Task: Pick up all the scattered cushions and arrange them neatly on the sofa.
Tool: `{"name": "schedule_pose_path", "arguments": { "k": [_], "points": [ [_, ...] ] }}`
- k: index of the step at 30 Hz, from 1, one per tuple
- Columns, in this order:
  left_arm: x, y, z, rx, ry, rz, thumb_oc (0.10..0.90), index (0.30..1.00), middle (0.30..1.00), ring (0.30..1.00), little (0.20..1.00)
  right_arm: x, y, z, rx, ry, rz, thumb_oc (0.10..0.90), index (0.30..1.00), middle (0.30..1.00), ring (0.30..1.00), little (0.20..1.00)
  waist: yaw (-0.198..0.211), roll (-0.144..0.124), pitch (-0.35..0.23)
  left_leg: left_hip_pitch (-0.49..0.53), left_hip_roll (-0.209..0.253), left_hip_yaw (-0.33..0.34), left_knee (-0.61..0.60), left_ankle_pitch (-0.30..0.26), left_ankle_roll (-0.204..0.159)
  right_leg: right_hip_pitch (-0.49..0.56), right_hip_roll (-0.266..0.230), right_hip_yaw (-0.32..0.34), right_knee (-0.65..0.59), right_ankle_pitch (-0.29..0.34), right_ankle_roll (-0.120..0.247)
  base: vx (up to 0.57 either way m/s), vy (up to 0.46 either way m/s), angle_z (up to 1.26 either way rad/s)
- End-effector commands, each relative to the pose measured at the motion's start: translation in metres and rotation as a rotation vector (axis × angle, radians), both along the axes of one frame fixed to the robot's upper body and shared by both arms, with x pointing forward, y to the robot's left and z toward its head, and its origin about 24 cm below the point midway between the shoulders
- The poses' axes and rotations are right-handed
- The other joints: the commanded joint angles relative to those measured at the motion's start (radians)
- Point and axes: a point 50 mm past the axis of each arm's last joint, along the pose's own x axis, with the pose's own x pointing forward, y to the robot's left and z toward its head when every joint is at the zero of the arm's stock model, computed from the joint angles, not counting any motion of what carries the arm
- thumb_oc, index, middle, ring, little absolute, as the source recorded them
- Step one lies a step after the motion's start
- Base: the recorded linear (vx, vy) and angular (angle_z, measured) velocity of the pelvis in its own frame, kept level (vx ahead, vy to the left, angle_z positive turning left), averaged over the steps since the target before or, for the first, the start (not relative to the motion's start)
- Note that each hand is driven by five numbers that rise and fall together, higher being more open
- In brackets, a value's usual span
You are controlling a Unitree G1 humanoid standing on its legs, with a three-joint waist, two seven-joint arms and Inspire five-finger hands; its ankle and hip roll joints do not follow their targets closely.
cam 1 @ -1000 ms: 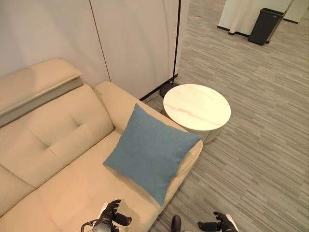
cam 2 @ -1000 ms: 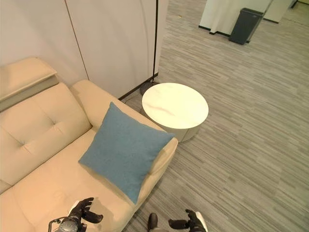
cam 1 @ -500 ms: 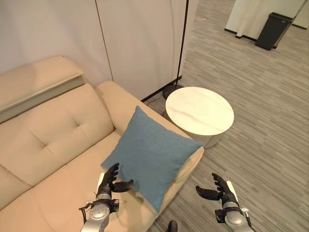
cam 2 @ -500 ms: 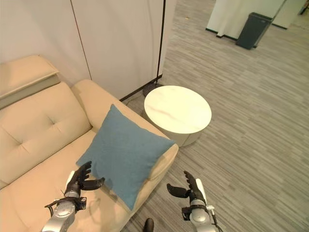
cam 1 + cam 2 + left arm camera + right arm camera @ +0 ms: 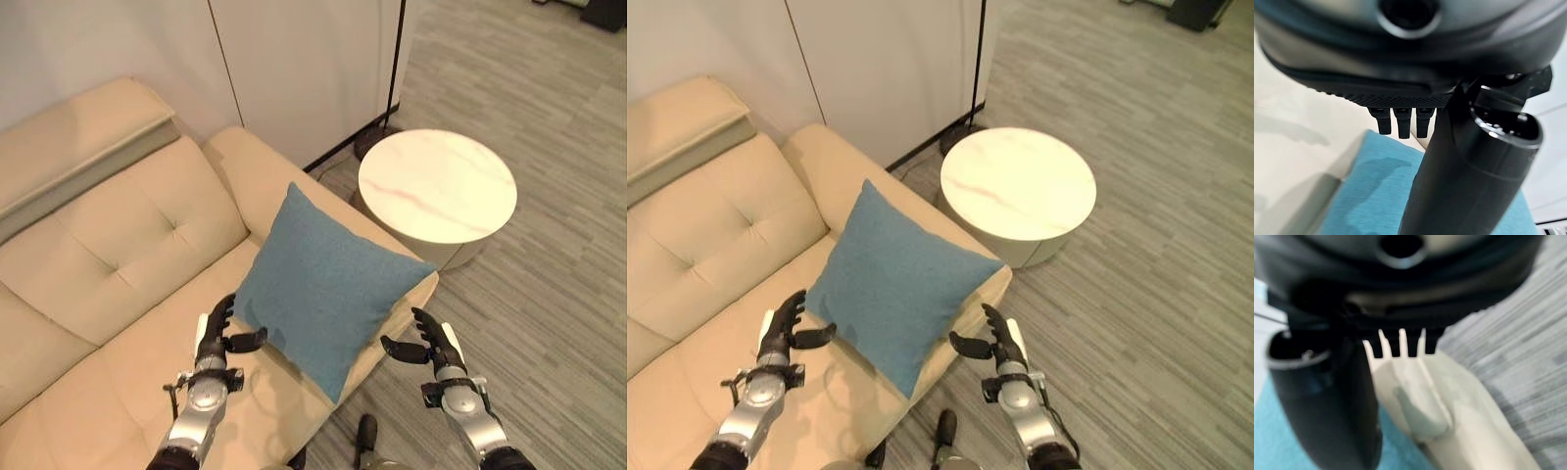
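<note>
Right hand (image 5: 1342,396) hovering by the sofa arm

Straight dark fingers (image 5: 1396,345) are reaching over the cream leather sofa arm (image 5: 1449,421), beside the blue fabric cushion (image 5: 1273,450) and grey striped carpet (image 5: 1528,342).

Blue square cushion (image 5: 328,282), plain woven fabric, propped w/ one corner up, leaning on the armrest at the end of the beige sofa (image 5: 118,245). Its lower corner lies just inside the seat's front edge. Sofa has tufted back cushions & a raised headrest.
</note>
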Motion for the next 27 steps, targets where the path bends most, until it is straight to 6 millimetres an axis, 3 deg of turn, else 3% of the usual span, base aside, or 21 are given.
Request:
{"name": "schedule_pose_path", "arguments": {
  "k": [1,11,12,15,22,23,27],
  "points": [
    [0.046,-0.002,0.064,0.087,-0.299,-0.027,0.8,0.9,0.9,0.9,0.9,0.035,0.021,0.042,0.103,-0.229,0.024,0.8,0.9,0.9,0.9,0.9,-0.016,-0.039,-0.019,-0.082,-0.018,0.019,-0.014,0.021,-0.038,0.037,-0.024,0.027,0.007,-0.106,0.121,-0.02,0.013,0.16],
    [0.069,-0.006,0.096,0.18,-0.397,-0.053,0.8,0.9,0.9,0.9,0.9,0.045,0.059,0.048,0.274,-0.236,0.101,0.8,0.9,0.9,0.9,0.9,-0.022,-0.018,-0.038,-0.168,-0.032,0.027,-0.014,0.043,-0.044,-0.047,-0.031,0.038,0.007,-0.083,0.113,0.0,0.024,0.02],
    [0.079,-0.001,0.109,0.27,-0.423,-0.04,0.8,0.9,0.9,0.9,0.9,0.049,0.075,0.053,0.29,-0.25,0.166,0.8,0.9,0.9,0.9,0.9,-0.024,-0.014,-0.041,-0.19,-0.034,0.029,-0.014,0.049,-0.044,-0.071,-0.034,0.043,0.007,-0.076,0.113,0.01,0.039,-0.01],
    [0.086,0.009,0.121,0.35,-0.441,-0.001,0.8,0.9,0.9,0.9,0.9,0.05,0.088,0.06,0.307,-0.27,0.229,0.8,0.9,0.9,0.9,0.9,-0.029,-0.017,-0.038,-0.201,-0.033,0.037,-0.014,0.05,-0.044,-0.083,-0.034,0.049,0.007,-0.073,0.114,0.03,0.03,-0.03],
    [0.092,0.021,0.128,0.372,-0.436,0.031,0.8,0.9,0.9,0.9,0.9,0.049,0.09,0.063,0.308,-0.279,0.256,0.8,0.9,0.9,0.9,0.9,-0.035,-0.022,-0.03,-0.208,-0.031,0.045,-0.014,0.051,-0.043,-0.094,-0.032,0.062,0.007,-0.068,0.115,0.01,0.021,-0.1],
    [0.102,0.051,0.147,0.459,-0.406,0.07,0.8,0.9,0.9,0.9,0.9,0.05,0.086,0.067,0.293,-0.297,0.27,0.8,0.9,0.9,0.9,0.9,-0.052,-0.036,-0.008,-0.224,-0.027,0.056,-0.014,0.054,-0.04,-0.119,-0.028,0.077,0.007,-0.054,0.121,-0.02,0.046,-0.03],
    [0.103,0.056,0.151,0.472,-0.399,0.067,0.8,0.9,0.9,0.9,0.9,0.051,0.085,0.069,0.288,-0.303,0.27,0.8,0.9,0.9,0.9,0.9,-0.054,-0.042,-0.007,-0.233,-0.027,0.058,-0.014,0.057,-0.039,-0.129,-0.028,0.08,0.007,-0.049,0.122,-0.01,0.026,-0.15]
  ]
}}
